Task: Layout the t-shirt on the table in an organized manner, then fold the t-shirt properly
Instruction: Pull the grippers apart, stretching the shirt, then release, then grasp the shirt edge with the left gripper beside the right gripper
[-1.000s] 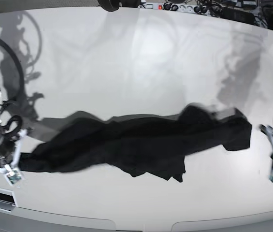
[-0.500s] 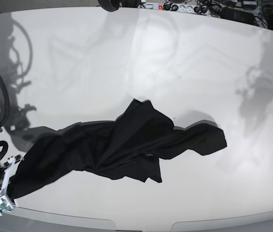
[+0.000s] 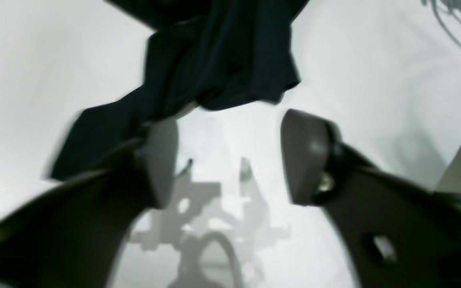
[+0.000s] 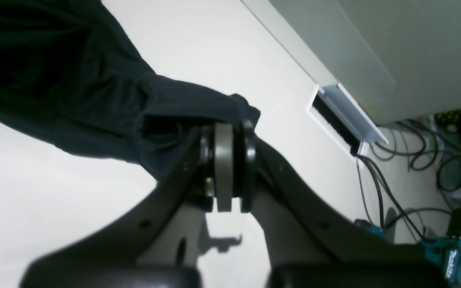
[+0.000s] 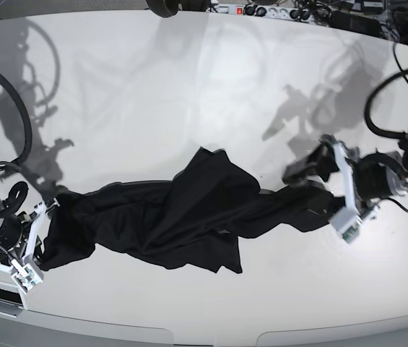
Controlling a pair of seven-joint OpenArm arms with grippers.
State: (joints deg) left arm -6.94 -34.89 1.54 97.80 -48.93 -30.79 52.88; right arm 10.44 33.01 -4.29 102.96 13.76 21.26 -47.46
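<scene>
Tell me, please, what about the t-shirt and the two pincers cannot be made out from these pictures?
- Base view: the t-shirt is bunched, so collar, sleeves and hem cannot be told apart; folds hide them.
- Base view: the right pincer is too small to show its grip.
- Right wrist view: the pinched cloth edge is hidden between the shut pads.
- Left wrist view: motion blur smears the open left pincer; the shirt's top is cut off.

Blurred by motion in the left wrist view: t-shirt (image 3: 218,60) and left tool (image 3: 230,160). Cut off by that view's top edge beyond the t-shirt's folds. Hidden between the right tool tips: the t-shirt's pinched edge.
</scene>
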